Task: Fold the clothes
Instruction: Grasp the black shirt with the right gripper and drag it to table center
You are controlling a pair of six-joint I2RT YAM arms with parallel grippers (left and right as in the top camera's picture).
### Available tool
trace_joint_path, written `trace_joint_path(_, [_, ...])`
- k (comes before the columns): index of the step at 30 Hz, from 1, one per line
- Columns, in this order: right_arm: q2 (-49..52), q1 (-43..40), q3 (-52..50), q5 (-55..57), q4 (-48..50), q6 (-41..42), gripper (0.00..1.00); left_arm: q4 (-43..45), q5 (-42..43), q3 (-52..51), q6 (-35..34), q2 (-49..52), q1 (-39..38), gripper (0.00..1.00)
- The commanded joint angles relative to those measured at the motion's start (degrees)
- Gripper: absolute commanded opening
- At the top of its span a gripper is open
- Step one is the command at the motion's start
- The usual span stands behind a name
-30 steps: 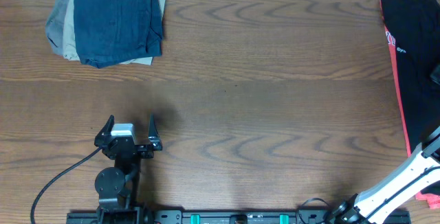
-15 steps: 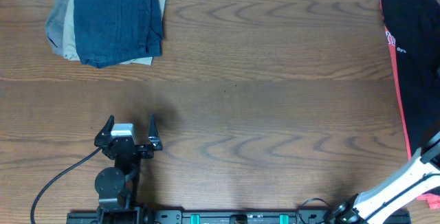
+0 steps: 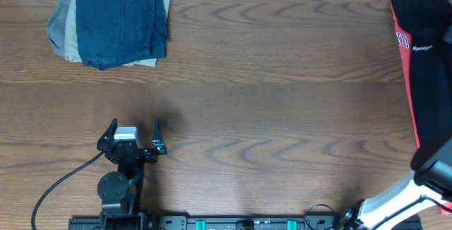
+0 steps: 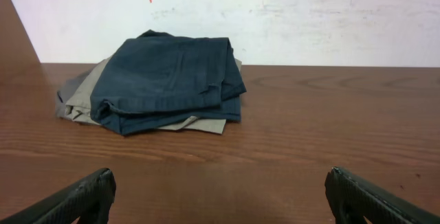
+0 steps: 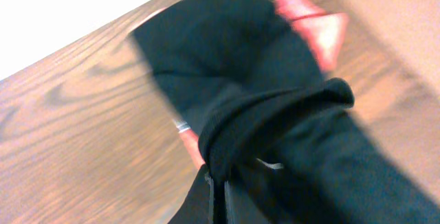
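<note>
Beyond the black T-shirt, the table goes on. The shirt sits bunched along the right edge of the overhead view and partly covers a red garment, which shows as a narrow strip on its left side. Both run past the frame on the right. In the blurred wrist view, the right gripper is clenched on a fold of the black fabric, its fingers pinched together. Its arm reaches in from the lower right corner. A wide stretch of bare wood spans the middle of the table. The left gripper rests near the front edge on the left, jaws spread wide and holding nothing. A folded stack of dark blue, tan and grey garments sits at the far left corner, straight ahead of the left gripper and well apart from the black shirt.
</note>
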Motion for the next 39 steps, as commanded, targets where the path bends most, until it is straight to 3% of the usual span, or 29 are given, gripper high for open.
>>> trace_joint_path(1, [-0.48, 5.29, 0.74, -1.44, -0.44, 0.74, 0.01, -1.68, 0.57, -1.09, 0.11, -0.37, 0.13, 0.98])
trace_joint_path(27, [2.08, 63.91, 0.7, -4.33, -2.64, 2.27, 0.02, -1.68, 0.57, -1.09, 0.11, -0.37, 0.13, 0.98])
trace_joint_path(33, [5.79, 71.28, 0.7, -4.37, -6.49, 2.29, 0.03, -1.68, 0.57, -1.09, 0.11, -0.37, 0.13, 0.98])
trace_joint_path(39, [5.4, 73.5, 0.79, -4.11, -11.13, 2.27, 0.06, -1.68, 0.57, -1.09, 0.11, -0.37, 0.13, 0.98])
